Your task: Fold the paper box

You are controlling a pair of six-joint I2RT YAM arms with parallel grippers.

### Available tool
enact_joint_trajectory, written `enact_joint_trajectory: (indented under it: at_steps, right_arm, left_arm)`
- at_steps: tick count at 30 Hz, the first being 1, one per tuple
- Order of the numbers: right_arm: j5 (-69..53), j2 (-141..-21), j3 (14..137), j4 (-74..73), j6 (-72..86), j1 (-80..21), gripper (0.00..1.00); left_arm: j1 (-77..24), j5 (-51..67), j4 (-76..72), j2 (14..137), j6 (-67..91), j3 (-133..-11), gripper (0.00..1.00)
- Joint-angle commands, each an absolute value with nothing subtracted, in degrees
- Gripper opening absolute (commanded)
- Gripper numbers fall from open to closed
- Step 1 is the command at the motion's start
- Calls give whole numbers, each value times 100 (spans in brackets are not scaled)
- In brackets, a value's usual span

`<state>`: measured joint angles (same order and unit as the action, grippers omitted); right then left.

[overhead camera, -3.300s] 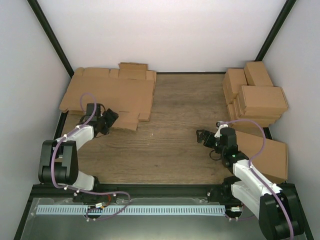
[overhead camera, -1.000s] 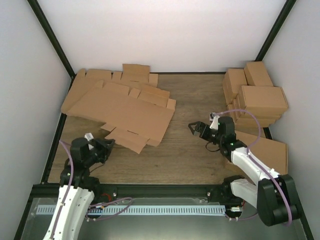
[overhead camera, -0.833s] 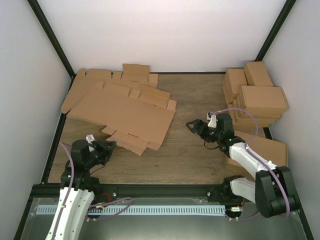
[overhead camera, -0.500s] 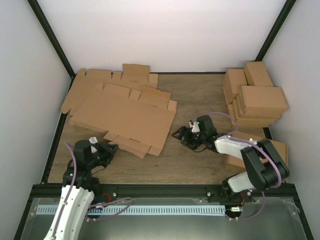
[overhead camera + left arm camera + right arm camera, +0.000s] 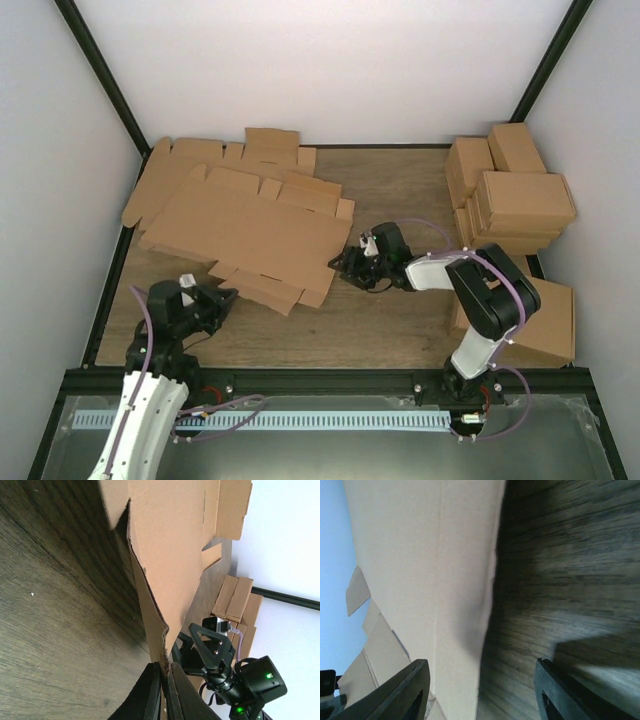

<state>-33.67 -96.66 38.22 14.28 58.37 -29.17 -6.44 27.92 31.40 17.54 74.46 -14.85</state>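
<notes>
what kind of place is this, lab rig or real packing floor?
Likely an enclosed lab cell: white walls boxing in a wooden table, flat cardboard blanks stacked far left, cartons piled far right.

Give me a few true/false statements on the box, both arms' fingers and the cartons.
1. The box is an unfolded sheet. True.
2. The left fingers pinch the edge of a box flap. True.
3. The right fingers are shut tight. False: they stand apart, with the box's edge between them.
4. The cartons are stacked by the left wall. False: they stand at the far right corner.
</notes>
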Motion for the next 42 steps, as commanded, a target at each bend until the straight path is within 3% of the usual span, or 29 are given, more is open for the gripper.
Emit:
enact_joint_trajectory:
  at_steps: [1,4,6,9,11,12,15,16,18,23,31,36,42]
  right_arm:
    - [-3545,-9898,4017,1927,6230,-2964,59]
    - [-3651,-10065,4204,1926,6235,-2970,54]
    - [-3739,-10120,4227,2052,6292,-2972,46]
    - [-3843,-10111,4285,2170,6340,-2977,23]
    - [-3778,-10031,4450,1883,6116,-2979,5]
    - [-3670,-9965,4552,1527,5889,-2979,1]
    - [-3242,-9587,4804,760,5268,-2973,1]
    - [-3102,-9442,4882,519,5054,-2967,1]
    - [-2813,-9142,5032,-8,4617,-2940,1]
    - [-2438,-8401,5537,-1364,3493,-2891,1]
    - [-2421,-7530,6604,-3854,2289,-2871,1]
    - [-543,-7092,6503,-4420,2645,-2843,1]
    - [1343,-7123,6546,-4617,2676,-2839,1]
  left_arm:
    - [-655,2761,3027,1603,7462,-1590,5]
    - [-656,2785,3019,1644,7464,-1595,5]
    - [-659,2801,3010,1666,7441,-1619,5]
    - [-659,2829,2933,1694,7346,-1670,5]
    - [-659,2830,2909,1779,7202,-1769,12]
    - [-659,2811,2932,1841,7090,-1921,22]
    - [-656,2208,3530,2151,6370,-2737,78]
    - [-651,1879,3770,2289,6060,-3115,88]
    - [-650,1325,4194,2614,5496,-3860,96]
    - [-650,1182,4314,3447,4133,-5188,97]
    - [-650,1364,4183,4256,2831,-6091,100]
    - [-642,1333,4186,5064,2661,-6164,100]
    - [-624,1589,3325,5562,2739,-5363,100]
